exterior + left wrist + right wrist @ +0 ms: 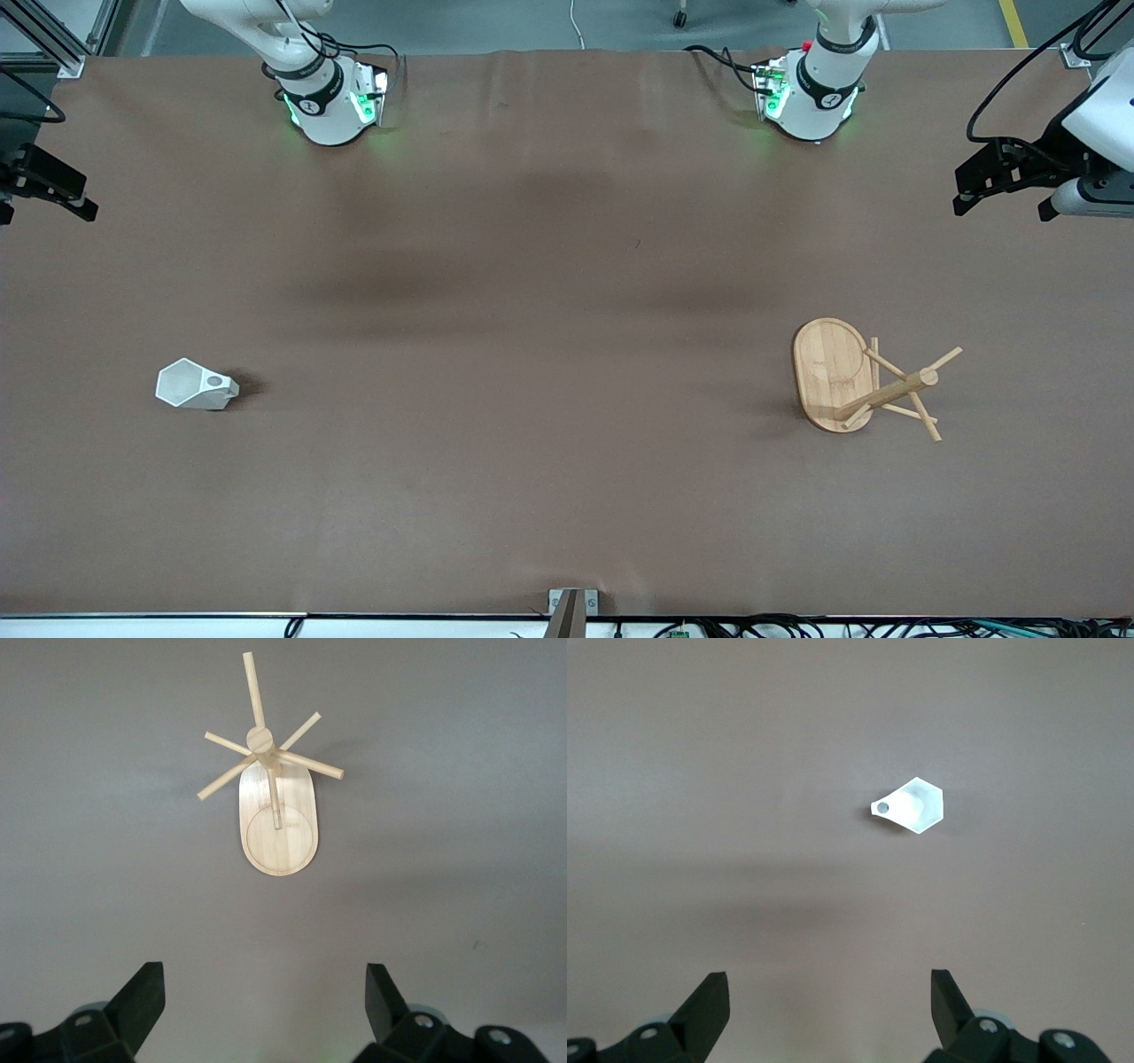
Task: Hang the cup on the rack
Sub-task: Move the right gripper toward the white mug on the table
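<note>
The white faceted cup [197, 385] [915, 805] lies on its side on the brown table, toward the right arm's end, its handle with the round hole turned upward. The bamboo rack [831, 368] [276, 819] stands on its oval base toward the left arm's end, pegs slanting out from the post. My left gripper [1001, 195] [264, 979] hangs open and empty high over its end of the table, apart from the rack. My right gripper [49, 190] [829, 985] hangs open and empty high over its own end, apart from the cup.
The brown mat [567, 461] covers the whole table. Both arm bases [330, 97] [811, 93] stand along the edge farthest from the front camera. A small metal bracket [571, 607] sits at the nearest edge, with cables along it.
</note>
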`<state>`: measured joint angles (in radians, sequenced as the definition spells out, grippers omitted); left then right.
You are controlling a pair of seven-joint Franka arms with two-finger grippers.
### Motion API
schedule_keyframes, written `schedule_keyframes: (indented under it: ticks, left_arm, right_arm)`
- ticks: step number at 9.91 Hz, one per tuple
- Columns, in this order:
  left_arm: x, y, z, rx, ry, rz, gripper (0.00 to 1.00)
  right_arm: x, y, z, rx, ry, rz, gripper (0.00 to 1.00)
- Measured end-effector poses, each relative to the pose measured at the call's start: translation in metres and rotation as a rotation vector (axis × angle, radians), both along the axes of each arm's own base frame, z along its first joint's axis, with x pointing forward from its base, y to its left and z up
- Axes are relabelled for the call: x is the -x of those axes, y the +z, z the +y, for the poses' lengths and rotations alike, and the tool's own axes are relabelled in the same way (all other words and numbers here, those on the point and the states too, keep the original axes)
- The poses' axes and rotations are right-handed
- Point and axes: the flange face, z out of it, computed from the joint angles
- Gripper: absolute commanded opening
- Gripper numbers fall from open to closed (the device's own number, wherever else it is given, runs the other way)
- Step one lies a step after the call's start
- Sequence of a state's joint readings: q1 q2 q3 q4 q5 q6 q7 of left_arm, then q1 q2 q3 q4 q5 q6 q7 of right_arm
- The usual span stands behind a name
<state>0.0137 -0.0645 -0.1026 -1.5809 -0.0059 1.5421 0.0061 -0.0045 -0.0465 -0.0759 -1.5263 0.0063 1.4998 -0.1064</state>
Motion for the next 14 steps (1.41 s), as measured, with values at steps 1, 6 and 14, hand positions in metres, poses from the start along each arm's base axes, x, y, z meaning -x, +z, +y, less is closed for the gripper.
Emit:
schedule_keyframes:
  ticks: [1,6,14]
  left_arm:
    - [0.0,0.0,0.0,0.0,0.0,0.0,1.0]
    - [0.0,0.005,0.002,0.001,0.003,-0.011,1.0]
    - [0.001,0.004,0.003,0.0,0.001,0.001,1.0]
  right_arm:
    - [0.0,0.0,0.0,0.0,0.0,0.0,1.0]
    - [-0.001,-0.001,0.0,0.0,0.0,0.001,1.0]
    - [-0.045,-0.104,-0.084,0.014,-0.05,0.023,1.0]
